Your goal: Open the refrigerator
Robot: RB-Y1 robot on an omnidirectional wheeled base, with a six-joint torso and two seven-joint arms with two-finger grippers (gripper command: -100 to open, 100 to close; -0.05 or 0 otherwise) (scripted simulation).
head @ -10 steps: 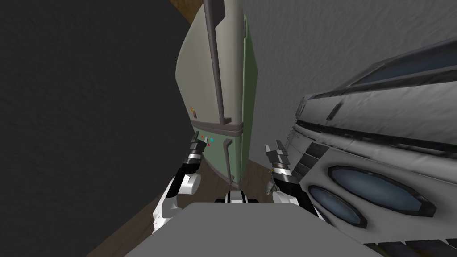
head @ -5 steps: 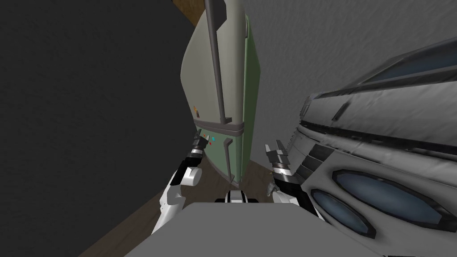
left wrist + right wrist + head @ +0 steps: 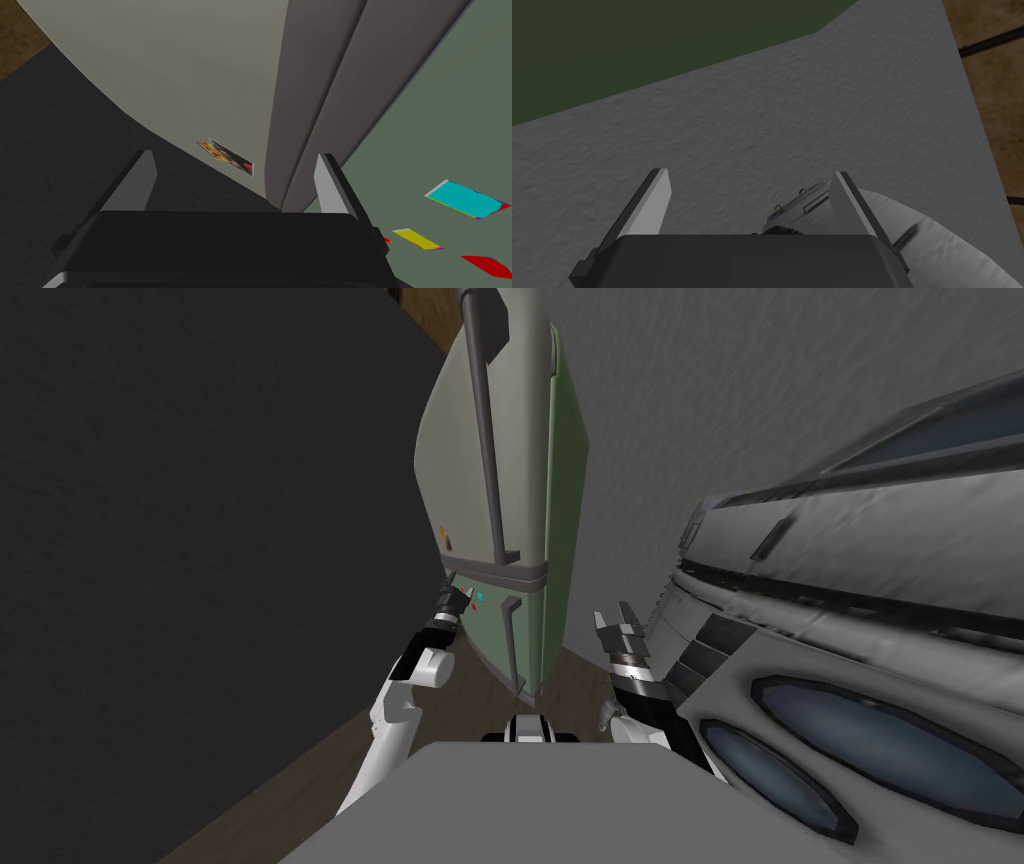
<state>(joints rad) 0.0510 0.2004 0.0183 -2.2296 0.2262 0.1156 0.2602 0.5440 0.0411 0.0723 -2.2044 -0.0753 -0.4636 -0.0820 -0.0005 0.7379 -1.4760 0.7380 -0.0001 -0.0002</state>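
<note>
The refrigerator stands straight ahead, with a pale grey upper door, a green lower door and a dark band between them. A long dark handle runs down the upper door, and a short handle sits on the lower one. My left gripper is open at the doors' left edge, level with the dark band, beside several coloured magnets. My right gripper hangs open to the right of the refrigerator, facing the grey wall.
A large grey appliance with dark oval windows stands close on my right. A dark wall runs along my left. Brown wooden floor shows between them, below the refrigerator.
My left arm has reached forward and slightly right, bringing its gripper up against the refrigerator's left edge at the band. The head camera has shifted a little. The right arm is still.
</note>
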